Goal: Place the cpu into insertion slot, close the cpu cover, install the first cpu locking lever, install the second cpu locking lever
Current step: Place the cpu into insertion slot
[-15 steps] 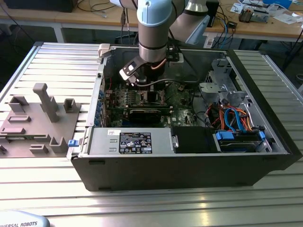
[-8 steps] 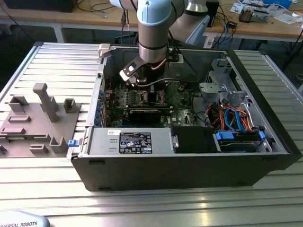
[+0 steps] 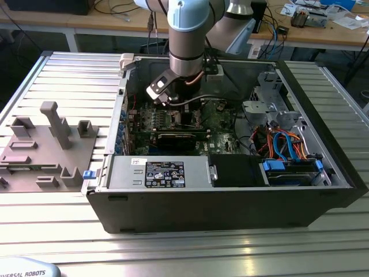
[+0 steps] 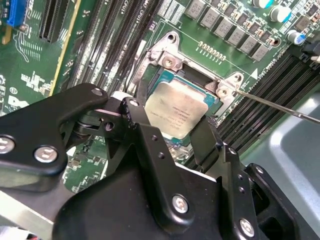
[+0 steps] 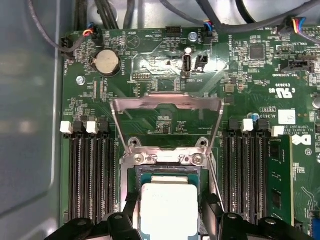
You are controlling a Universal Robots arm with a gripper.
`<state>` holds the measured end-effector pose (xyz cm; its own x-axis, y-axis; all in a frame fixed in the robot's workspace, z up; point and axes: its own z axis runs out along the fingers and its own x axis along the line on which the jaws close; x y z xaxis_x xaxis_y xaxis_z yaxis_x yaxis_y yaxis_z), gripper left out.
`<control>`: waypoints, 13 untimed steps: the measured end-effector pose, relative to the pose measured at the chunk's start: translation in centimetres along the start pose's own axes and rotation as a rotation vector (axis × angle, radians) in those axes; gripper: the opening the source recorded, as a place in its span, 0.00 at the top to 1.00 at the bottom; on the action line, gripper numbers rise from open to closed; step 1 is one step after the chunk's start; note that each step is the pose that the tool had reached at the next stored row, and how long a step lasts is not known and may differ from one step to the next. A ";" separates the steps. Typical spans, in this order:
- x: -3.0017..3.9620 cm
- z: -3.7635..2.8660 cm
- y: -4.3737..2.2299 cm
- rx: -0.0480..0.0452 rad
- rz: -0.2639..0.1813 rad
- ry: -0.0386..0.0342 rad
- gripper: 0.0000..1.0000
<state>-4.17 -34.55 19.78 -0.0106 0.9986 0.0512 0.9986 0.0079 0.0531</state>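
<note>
the step in hand is the first one, setting the cpu [image 5: 168, 214] into the insertion slot [image 5: 167, 173]. in both wrist views the gripper [image 4: 170, 116] straddles the chip, one black finger against each of two opposite sides, spread just to the chip's width and apparently clamped on it. the chip faces up silver side, directly over the dark recess in the middle of the green motherboard [image 5: 165, 65], between the banks of long black memory slots. i cannot tell whether it is hovering just above the contacts or already resting on them. the cpu cover [image 5: 167, 103] stands hinged open beyond the slot, its square window empty, and a thin locking lever [image 4: 280, 107] juts out unlatched near one corner of the socket. in the exterior view the arm reaches down into the open computer case [image 3: 230, 202]. as i judge it, seating calls for the chip level and square with the recess before any release.
</note>
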 end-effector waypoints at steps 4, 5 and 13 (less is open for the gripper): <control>0.01 0.00 0.00 0.0002 -0.003 0.0002 0.38; 0.01 0.00 0.01 0.0002 -0.003 0.0002 0.38; 0.02 0.00 0.01 0.0002 -0.003 0.0001 0.46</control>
<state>-4.16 -34.53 19.78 -0.0132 0.9986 0.0512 0.9985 0.0105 0.0531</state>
